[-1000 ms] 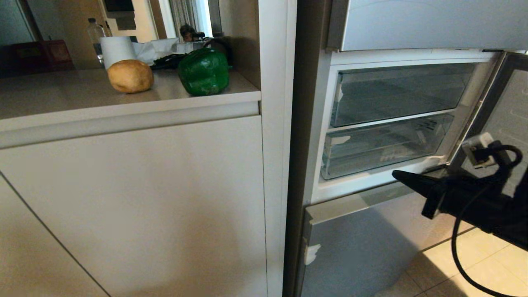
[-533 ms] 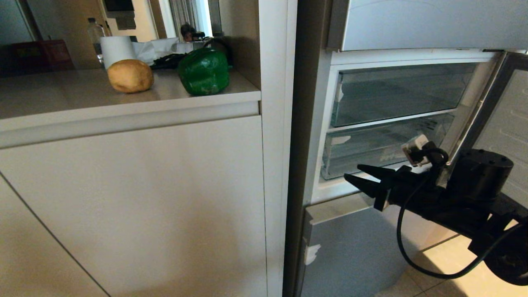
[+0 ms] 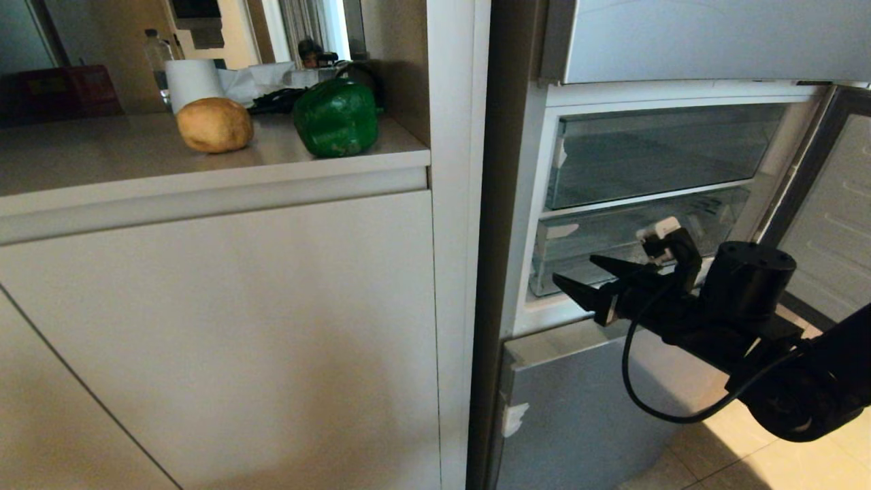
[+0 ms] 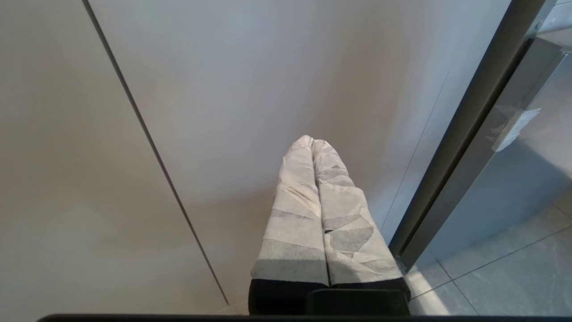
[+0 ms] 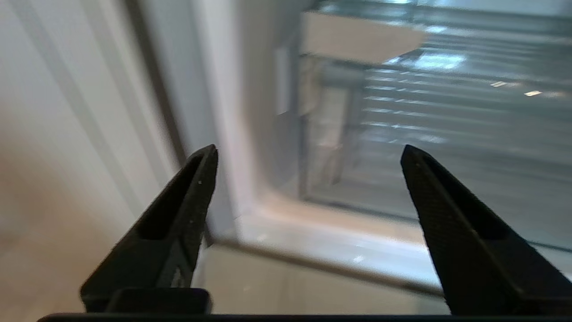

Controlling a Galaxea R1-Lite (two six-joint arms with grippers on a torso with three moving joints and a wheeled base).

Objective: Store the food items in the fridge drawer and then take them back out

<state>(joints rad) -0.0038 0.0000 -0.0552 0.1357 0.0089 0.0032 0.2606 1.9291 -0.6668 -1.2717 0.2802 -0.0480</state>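
Note:
The food items sit on the counter at the upper left: a green bell pepper (image 3: pixel 336 118) near the counter's right end and a tan-brown lump (image 3: pixel 214 124) to its left. The fridge drawer section stands open, its clear ribbed bin (image 3: pixel 612 246) empty and also seen in the right wrist view (image 5: pixel 429 112). My right gripper (image 3: pixel 575 270) hangs open just in front of the bin's lower left corner, with nothing between its black fingers (image 5: pixel 308 150). My left gripper (image 4: pixel 313 142) is shut, its white-wrapped fingers pointing at the cabinet front low down, outside the head view.
A second clear bin (image 3: pixel 663 153) sits above the ribbed one. The section's blue-grey door (image 3: pixel 833 218) is swung out at the right. Below is a blue-grey panel (image 3: pixel 578 415) with a white tape scrap. A paper roll (image 3: pixel 192 80) and a bottle stand behind the food.
My right arm has reached left and slightly up from the door's side to the bin's front. Its fingers went from shut to wide open. The food and the left gripper stayed put.

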